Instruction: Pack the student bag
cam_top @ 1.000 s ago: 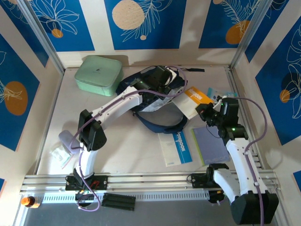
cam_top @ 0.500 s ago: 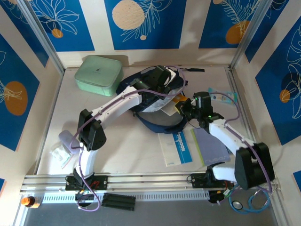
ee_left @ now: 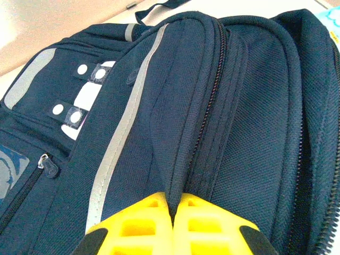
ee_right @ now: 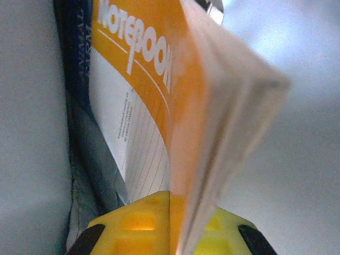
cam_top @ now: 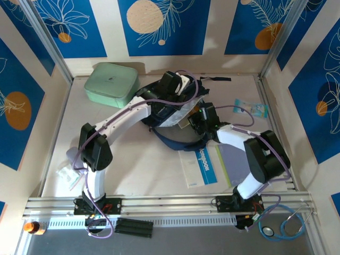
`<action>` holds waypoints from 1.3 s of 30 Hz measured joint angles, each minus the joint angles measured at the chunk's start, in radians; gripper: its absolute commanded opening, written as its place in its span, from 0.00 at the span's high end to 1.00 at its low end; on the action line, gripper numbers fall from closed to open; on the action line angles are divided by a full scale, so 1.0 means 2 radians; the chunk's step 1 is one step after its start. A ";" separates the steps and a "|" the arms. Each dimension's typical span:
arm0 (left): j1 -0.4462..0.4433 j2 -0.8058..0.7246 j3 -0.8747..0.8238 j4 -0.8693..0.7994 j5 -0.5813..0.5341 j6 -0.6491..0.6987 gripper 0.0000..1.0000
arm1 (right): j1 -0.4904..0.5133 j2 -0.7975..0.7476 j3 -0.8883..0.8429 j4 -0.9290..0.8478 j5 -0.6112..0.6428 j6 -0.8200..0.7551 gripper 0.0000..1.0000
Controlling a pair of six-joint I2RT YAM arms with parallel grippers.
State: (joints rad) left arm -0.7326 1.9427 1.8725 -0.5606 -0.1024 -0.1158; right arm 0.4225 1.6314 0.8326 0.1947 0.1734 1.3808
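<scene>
Right end effector clamped on an orange notebook, navy fabric just beside it. Left end effector pinched together on a fold of the student bag — next to a zip. Bag lies mid-worktop, beyond a blue-banded booklet; mint-green case farther back-left.

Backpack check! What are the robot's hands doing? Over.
Left hand pinching student bag fabric. Right hand shut on orange notebook, beside the bag. Blue booklet, purple pad lie on table.
</scene>
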 measured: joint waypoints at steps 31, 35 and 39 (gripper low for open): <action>0.061 -0.030 -0.045 0.014 0.053 -0.035 1.00 | 0.013 -0.018 0.064 -0.097 -0.076 -0.043 0.26; 0.061 -0.032 -0.069 0.029 0.053 -0.035 1.00 | 0.012 -0.093 0.041 -0.151 -0.055 -0.078 0.26; 0.061 -0.036 -0.116 0.048 0.062 -0.034 1.00 | 0.009 -0.153 0.012 -0.215 -0.014 -0.119 0.26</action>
State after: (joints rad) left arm -0.6098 1.8702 1.6402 -0.4652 0.0208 -0.1841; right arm 0.4397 1.3262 0.8562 -0.2359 0.1452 1.1419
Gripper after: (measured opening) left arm 0.048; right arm 0.740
